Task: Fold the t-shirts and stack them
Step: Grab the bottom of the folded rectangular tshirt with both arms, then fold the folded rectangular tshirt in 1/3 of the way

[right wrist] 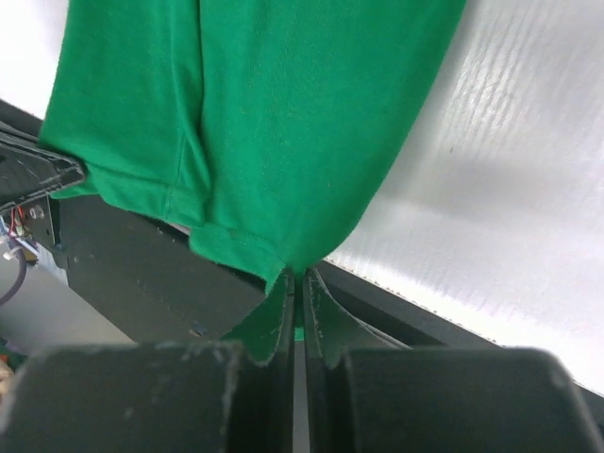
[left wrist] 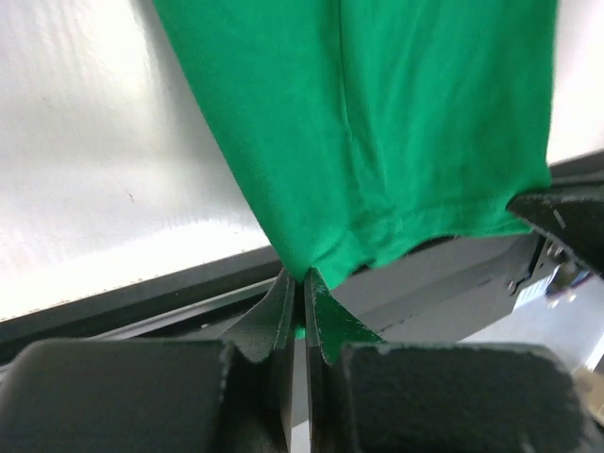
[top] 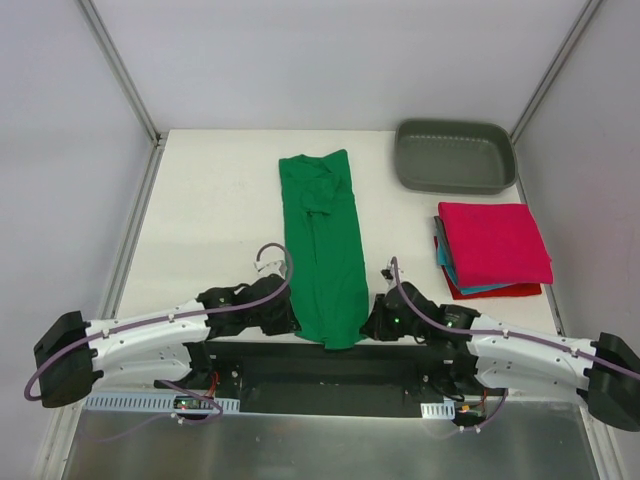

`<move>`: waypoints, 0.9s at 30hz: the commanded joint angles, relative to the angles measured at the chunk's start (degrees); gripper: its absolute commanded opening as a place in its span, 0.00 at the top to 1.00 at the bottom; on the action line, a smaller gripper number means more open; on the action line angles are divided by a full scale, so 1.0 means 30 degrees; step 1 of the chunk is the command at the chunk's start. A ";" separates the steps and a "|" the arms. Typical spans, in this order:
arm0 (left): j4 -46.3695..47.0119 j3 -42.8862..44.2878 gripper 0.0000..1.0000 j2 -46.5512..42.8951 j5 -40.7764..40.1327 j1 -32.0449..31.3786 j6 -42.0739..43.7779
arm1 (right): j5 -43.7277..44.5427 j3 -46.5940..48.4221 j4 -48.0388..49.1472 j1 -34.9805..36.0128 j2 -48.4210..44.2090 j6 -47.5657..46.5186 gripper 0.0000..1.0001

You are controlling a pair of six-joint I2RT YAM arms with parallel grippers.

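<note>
The bright green t-shirt (top: 325, 250) lies as a long narrow strip down the middle of the table, its near hem hanging over the front edge. My left gripper (top: 285, 318) is shut on the hem's left corner (left wrist: 304, 267). My right gripper (top: 372, 322) is shut on the hem's right corner (right wrist: 294, 262). A stack of folded t-shirts sits at the right: crimson-pink (top: 493, 242) on top, teal (top: 447, 262) under it, red (top: 500, 292) at the bottom.
A grey plastic tray (top: 455, 155) stands at the back right, just behind the stack. The table's front edge and a black frame rail (top: 300, 365) run under both grippers. Metal frame posts rise at the back corners.
</note>
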 commanded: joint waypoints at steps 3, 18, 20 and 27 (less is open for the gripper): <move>-0.1119 0.0609 1.00 -0.1592 -0.4257 -0.0075 -0.1280 | 0.2956 0.1780 -0.1528 0.0172 -0.0902 -0.0743 0.99; -0.1705 0.6143 1.00 0.2738 -0.6692 0.4669 0.3229 | 0.4161 0.8401 -0.1941 -0.4187 0.4774 -0.7306 0.97; -0.1676 0.7023 1.00 0.3559 -0.7072 0.5080 0.3817 | 0.3840 0.9279 -0.1679 -0.5067 0.5829 -0.7863 0.97; -0.1209 0.9428 1.00 0.6343 -0.6636 0.7100 0.5575 | 0.2229 1.1887 -0.0945 -0.7179 0.8965 -0.9124 0.97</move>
